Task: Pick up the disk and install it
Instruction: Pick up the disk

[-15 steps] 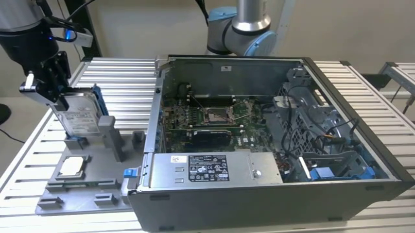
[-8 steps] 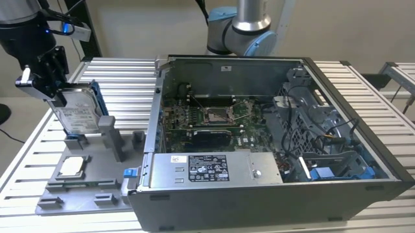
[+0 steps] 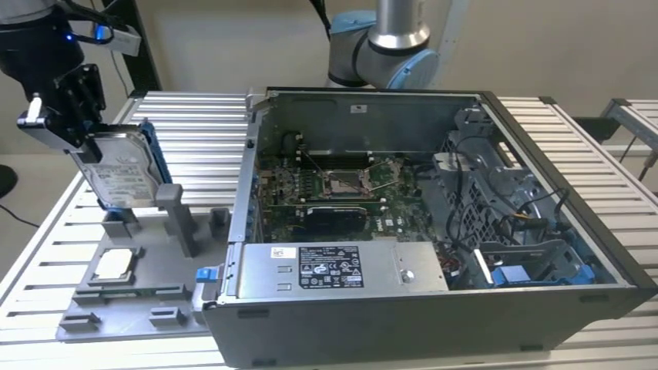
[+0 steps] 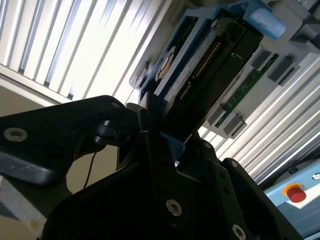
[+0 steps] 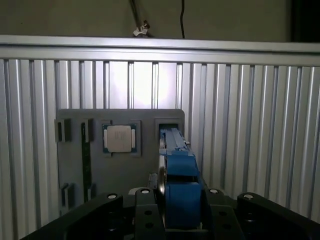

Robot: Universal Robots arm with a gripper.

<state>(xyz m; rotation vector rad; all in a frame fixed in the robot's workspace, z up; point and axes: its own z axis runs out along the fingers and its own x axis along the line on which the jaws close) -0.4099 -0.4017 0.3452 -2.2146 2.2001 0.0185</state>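
Above the grey fixture (image 3: pixel 139 302), tool (image 3: pixel 85 142) clamped on the disk (image 3: pixel 125 176), chip (image 3: pixel 113 264) below, open computer case (image 3: pixel 411 327) alongside.

With the disk (image 3: pixel 123 173) clamped in my gripper (image 3: pixel 85 142) low over the grey fixture tray (image 3: pixel 144 312), I see the tray's tall post (image 3: pixel 181 220) just beside the disk's lower edge, while the air above the tray is open. Toward the exterior view's right, the case's upright side wall (image 3: pixel 248 177) stands between tray and interior. Inside, the top is open, but the silver power supply (image 3: pixel 329 266) fills the near edge and loose cables (image 3: pixel 514 204) cross the drive cage (image 3: pixel 529 258).
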